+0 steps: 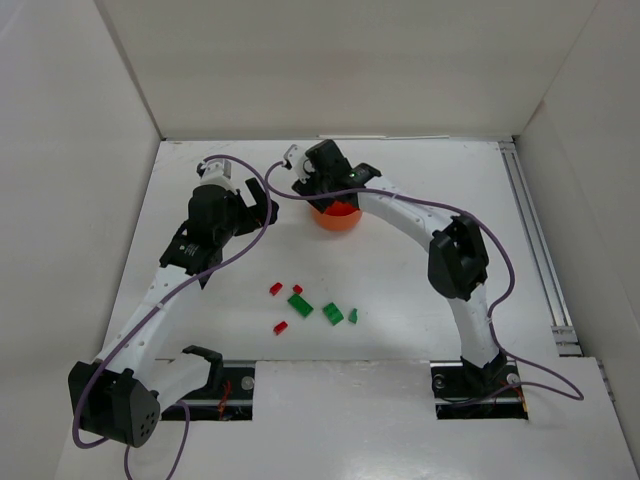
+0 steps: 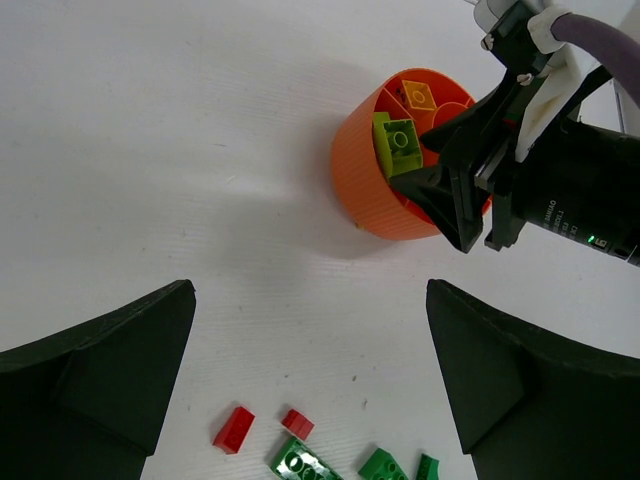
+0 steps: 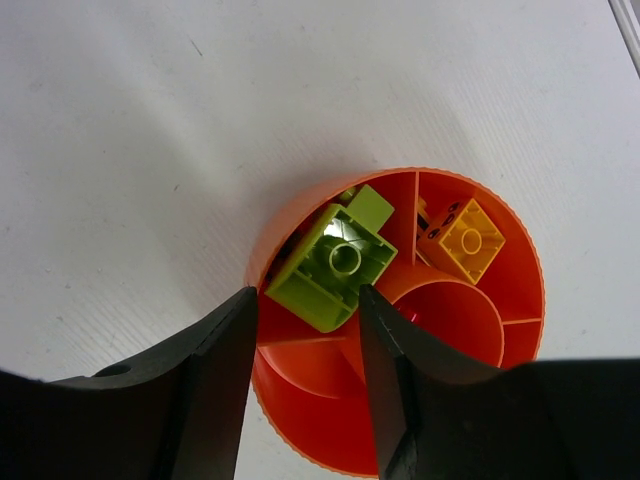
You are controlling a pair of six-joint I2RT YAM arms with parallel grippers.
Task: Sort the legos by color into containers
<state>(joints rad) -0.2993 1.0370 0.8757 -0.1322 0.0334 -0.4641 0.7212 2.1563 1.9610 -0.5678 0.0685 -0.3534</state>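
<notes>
The orange dish (image 1: 338,217) stands at the back middle of the table. My right gripper (image 1: 318,190) hangs over it, jaws apart (image 3: 307,293). A lime brick (image 3: 335,265) lies tilted in a compartment just beyond the fingertips, with a smaller lime piece (image 3: 370,207) beside it. A yellow brick (image 3: 470,240) lies in the neighbouring compartment. My left gripper (image 1: 262,212) is open and empty (image 2: 308,290), left of the dish (image 2: 375,180). Red legos (image 1: 275,289) (image 1: 281,327) and green legos (image 1: 300,304) (image 1: 332,313) lie loose near the table's middle.
White walls enclose the table on the left, back and right. A metal rail (image 1: 535,250) runs along the right edge. Purple cables (image 1: 260,235) loop from both arms over the table.
</notes>
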